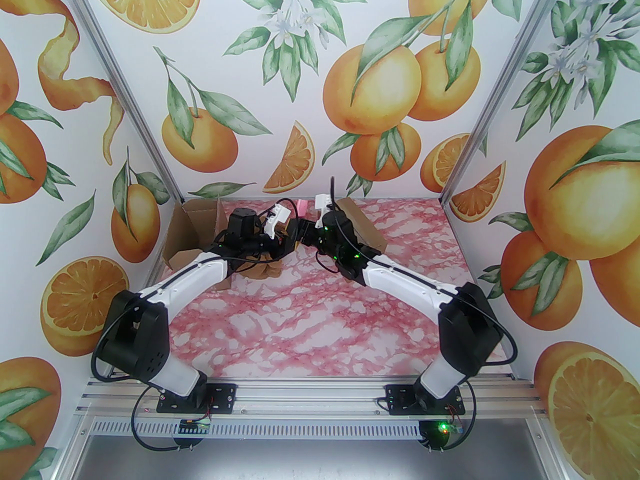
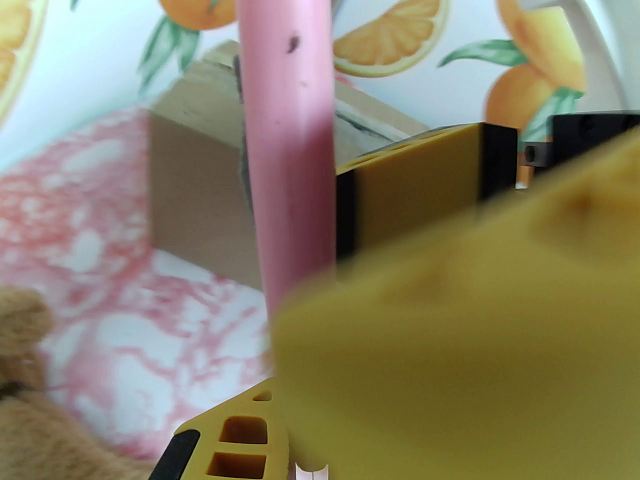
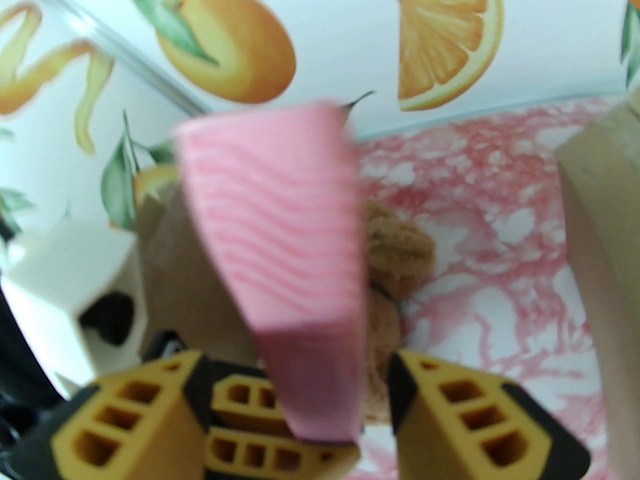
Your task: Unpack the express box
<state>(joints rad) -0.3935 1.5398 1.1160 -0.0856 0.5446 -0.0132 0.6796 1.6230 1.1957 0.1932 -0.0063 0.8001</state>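
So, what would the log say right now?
stage: handover | left gripper: shut on pink block | right gripper: open around it

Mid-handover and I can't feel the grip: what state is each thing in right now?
Left tool: shut on the pink pad.
Right tool: open, fingers clear of the pad.
Cardboard box: flaps open.
Plush toy: out of the box, lying on the table.
Other box: open or sealed, can't tell.

The near and right worktop lies open. At the rear, the open cardboard box, brown plush toy, raised pink ribbed block and second box crowd any approach.
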